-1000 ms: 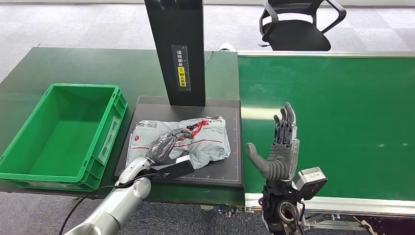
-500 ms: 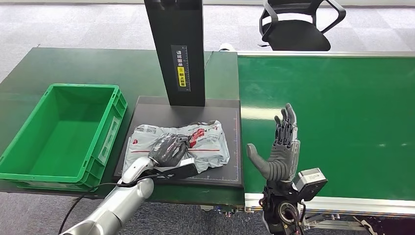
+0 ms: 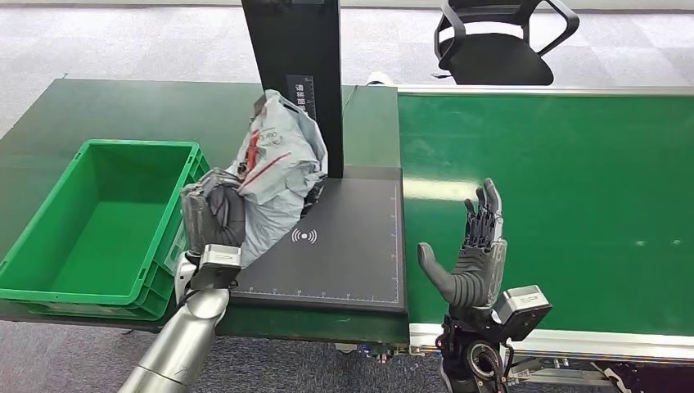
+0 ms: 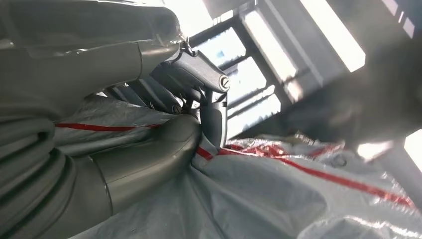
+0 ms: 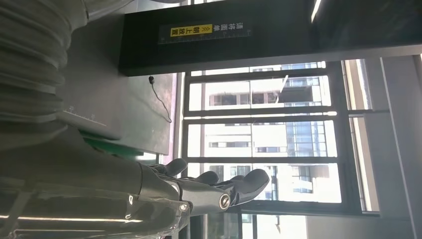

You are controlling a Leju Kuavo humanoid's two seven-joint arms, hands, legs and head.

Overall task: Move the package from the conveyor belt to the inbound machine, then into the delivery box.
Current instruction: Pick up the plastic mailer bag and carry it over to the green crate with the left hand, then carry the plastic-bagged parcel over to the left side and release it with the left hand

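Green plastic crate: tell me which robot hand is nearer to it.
Left. The left hand grips the grey plastic package right beside the green plastic crate's near wall; the right hand is raised, open, over the green conveyor belt, far across.

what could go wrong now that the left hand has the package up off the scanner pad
1. The left hand grips the grey package by one end, so the limp bag could slip out of the fingers before it reaches the green box.
2. The raised package sits close against the black scanner post and might snag on it.
3. The box's near wall is right beside the hand; a low swing could clip the rim.
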